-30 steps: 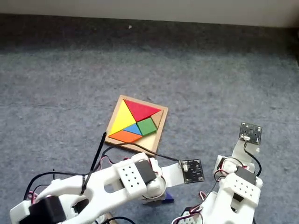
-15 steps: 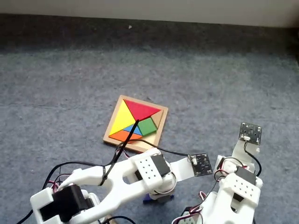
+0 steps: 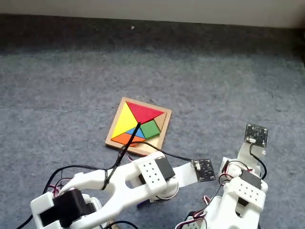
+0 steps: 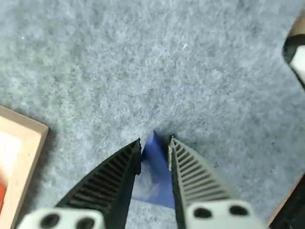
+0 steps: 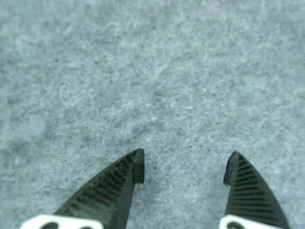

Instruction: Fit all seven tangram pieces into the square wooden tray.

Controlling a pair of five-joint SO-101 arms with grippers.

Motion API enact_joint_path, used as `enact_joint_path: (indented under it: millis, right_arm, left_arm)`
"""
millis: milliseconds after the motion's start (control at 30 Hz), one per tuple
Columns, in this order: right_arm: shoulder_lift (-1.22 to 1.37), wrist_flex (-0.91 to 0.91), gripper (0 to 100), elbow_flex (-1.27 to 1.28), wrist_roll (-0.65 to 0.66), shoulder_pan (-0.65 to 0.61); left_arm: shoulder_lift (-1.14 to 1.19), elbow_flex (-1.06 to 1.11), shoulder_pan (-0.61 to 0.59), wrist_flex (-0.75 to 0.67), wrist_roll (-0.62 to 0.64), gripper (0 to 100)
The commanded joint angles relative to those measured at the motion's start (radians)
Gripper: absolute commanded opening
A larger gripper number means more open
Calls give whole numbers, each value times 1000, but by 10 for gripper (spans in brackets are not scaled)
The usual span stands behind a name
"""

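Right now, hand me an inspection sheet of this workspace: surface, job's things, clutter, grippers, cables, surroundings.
Surface: grey carpet, no stains seen.
Job's things: square wooden tray holds yellow, red, green, blue and orange pieces, with bare wood along one side. A dark blue piece lies on the carpet outside the tray.
Clutter: nothing seen.
Grippers: left gripper is closing its jaws on the dark blue piece. Right gripper has its jaws open over bare carpet.
Cables: black cable crosses the tray.
Surroundings: pale wall strip at the far edge.
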Motion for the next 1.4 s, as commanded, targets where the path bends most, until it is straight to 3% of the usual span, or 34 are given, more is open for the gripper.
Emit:
enact_joint_path:
  millis: [0, 167, 333, 433, 767, 1133, 1367]
  right_arm:
    - [-15, -24, 265, -21, -2, 7]
    - [-15, -24, 265, -21, -2, 5]
    - [-15, -24, 265, -21, -2, -35]
    - [-15, -25, 265, -21, -2, -39]
    - [-15, -25, 265, -21, 0, -39]
    - [-15, -25, 265, -21, 0, -39]
    - [-12, -48, 265, -19, 0, -39]
  left_arm:
    - [-104, -33, -18, 46, 11, 104]
    - [-252, 4, -143, 54, 9, 113]
    - [-352, 5, -255, 163, 14, 256]
    - [-378, 33, -291, 181, 40, 273]
    - [-384, 166, -295, 176, 77, 273]
    - [-381, 262, -251, 23, 133, 275]
    - [-383, 278, -223, 6, 195, 274]
